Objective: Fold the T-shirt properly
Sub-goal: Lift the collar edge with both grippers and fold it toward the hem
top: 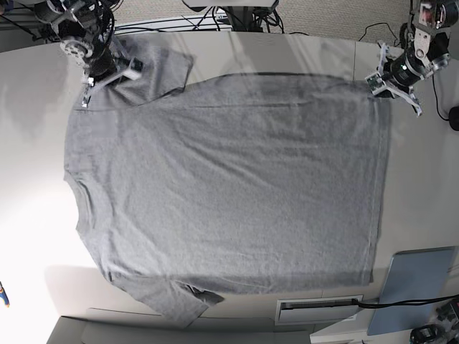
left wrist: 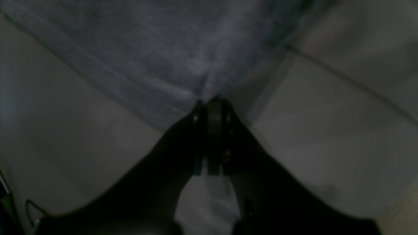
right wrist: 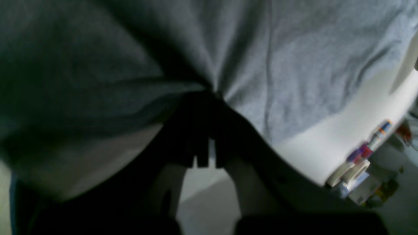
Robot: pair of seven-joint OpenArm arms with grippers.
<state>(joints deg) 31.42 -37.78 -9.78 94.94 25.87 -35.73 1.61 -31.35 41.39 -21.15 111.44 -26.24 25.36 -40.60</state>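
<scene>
The heather-grey T-shirt [top: 229, 179] lies spread flat on the white table, plain side up. Its neck faces the left edge and its hem the right. At the far right corner of the hem my left gripper [top: 378, 84] is shut on the cloth. In the left wrist view its fingers [left wrist: 212, 102] meet on a pinched fold of the T-shirt [left wrist: 156, 55]. At the far left, by the shoulder and upper sleeve, sits my right gripper [top: 97, 80]. Its dark fingers [right wrist: 210, 94] are shut on gathered fabric of the T-shirt [right wrist: 294, 65]. No lettering shows.
A blue-grey board [top: 416, 285] lies at the near right corner, with a white slotted tray [top: 319, 309] beside it. Cables [top: 237, 18] run along the far edge. A black object [top: 453, 118] sits at the right edge. Colourful small items [right wrist: 365, 163] lie beyond the table edge.
</scene>
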